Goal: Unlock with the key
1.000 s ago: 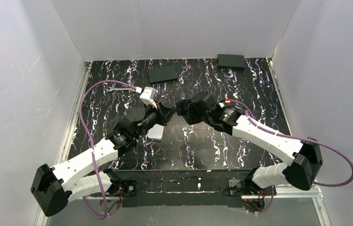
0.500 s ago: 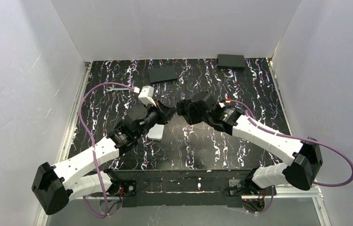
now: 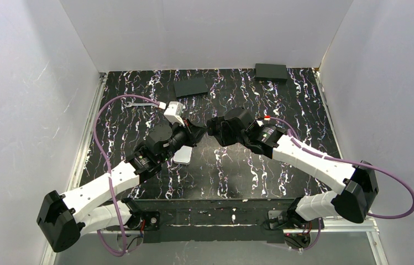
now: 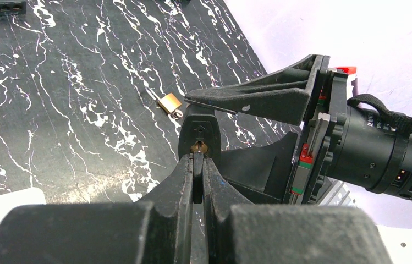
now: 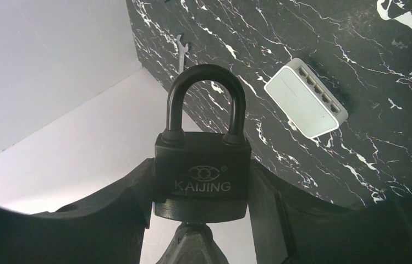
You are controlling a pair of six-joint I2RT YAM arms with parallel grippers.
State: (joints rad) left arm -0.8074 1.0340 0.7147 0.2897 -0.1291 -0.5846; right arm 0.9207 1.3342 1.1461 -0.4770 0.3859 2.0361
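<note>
**Key at the keyhole, padlock held off the table**

The left gripper (image 4: 197, 168) is pinched tight on the tiny key (image 4: 198, 148), its black head between the fingers and its brass-gold blade pointing forward. This arm's own camera shows the blade meeting the keyhole in the underside of the black padlock (image 4: 199, 127). How deep the blade sits cannot be told. The right gripper (image 3: 214, 128) clamps that padlock by its flanks, a finger on either side.

Only the right wrist camera shows the lock's face, with "KAIJING" lettering and the dark metal shackle (image 5: 206, 99), both legs seated in the body. From overhead, key and lock are hidden behind the two meeting grippers.

Farther out, the left wrist view shows a small brass padlock (image 4: 169, 103) lying on the black marbled table (image 4: 55, 110). The right wrist view shows a white network switch (image 5: 306, 98) and a silver flat wrench (image 5: 181, 47).
</note>
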